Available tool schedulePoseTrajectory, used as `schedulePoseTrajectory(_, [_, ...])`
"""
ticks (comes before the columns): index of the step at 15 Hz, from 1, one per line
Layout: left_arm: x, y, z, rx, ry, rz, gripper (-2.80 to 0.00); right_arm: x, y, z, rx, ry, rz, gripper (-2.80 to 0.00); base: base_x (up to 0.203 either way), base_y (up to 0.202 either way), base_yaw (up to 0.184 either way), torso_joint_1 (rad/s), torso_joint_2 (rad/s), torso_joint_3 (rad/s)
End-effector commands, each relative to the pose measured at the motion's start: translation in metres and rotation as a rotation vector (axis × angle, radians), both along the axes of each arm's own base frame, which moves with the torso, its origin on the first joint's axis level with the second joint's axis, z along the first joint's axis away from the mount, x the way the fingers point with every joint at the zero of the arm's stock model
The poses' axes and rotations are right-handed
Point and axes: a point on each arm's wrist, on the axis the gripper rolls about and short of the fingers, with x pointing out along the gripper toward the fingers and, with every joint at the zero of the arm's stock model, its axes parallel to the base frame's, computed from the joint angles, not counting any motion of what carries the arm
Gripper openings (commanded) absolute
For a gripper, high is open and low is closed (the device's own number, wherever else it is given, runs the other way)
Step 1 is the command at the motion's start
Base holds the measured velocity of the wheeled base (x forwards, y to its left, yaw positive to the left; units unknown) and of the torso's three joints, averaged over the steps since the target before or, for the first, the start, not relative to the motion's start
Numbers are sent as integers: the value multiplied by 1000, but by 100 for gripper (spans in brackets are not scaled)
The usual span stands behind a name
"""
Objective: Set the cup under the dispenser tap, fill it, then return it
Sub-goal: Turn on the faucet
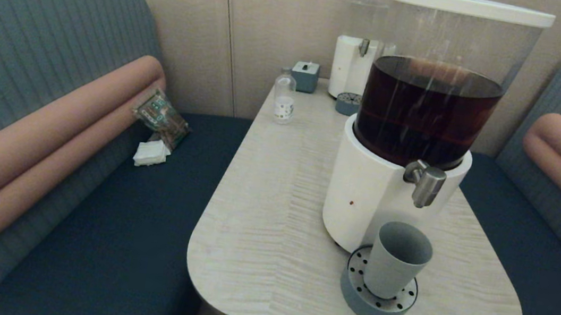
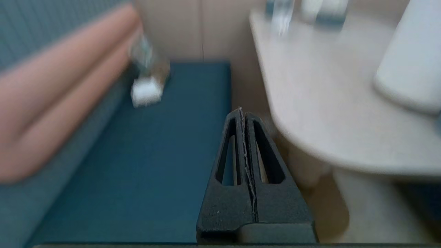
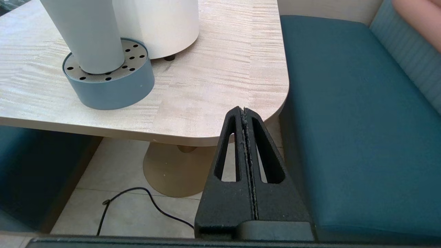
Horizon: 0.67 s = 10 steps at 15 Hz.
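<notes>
The grey-blue cup (image 1: 395,267) stands upright on the round grey drip tray (image 1: 375,303), directly below the steel dispenser tap (image 1: 426,184) of the big white-based dispenser (image 1: 413,120) with dark liquid. I also see the cup (image 3: 86,34) on the drip tray (image 3: 110,86) in the right wrist view. Neither arm shows in the head view. My left gripper (image 2: 242,111) is shut and empty, low beside the table's near left edge, over the bench seat. My right gripper (image 3: 243,110) is shut and empty, below the table's near right corner.
A smaller clear-liquid dispenser (image 1: 360,55), a small bottle (image 1: 284,96) and a grey box (image 1: 305,76) stand at the table's far end. A packet (image 1: 161,116) and white napkins (image 1: 151,153) lie on the left bench. A black cable (image 3: 144,203) runs across the floor by the table pedestal (image 3: 172,172).
</notes>
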Motion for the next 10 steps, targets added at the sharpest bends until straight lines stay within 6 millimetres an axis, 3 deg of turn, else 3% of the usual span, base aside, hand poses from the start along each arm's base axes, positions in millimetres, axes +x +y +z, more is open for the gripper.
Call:
schedulePoseTrajectory(1, [-1, 1, -8, 7, 58, 34, -280, 0, 0, 0, 0, -3, 0, -280, 0, 0, 0, 0, 0, 0])
schedulePoseTrajectory(3, [0, 2, -18, 17, 158, 78, -280, 0, 0, 0, 0, -1, 2, -280, 0, 0, 0, 0, 0, 0])
schedulePoseTrajectory(10, [-1, 2, -18, 7, 160, 79, -280, 0, 0, 0, 0, -2, 0, -280, 0, 0, 0, 0, 0, 0])
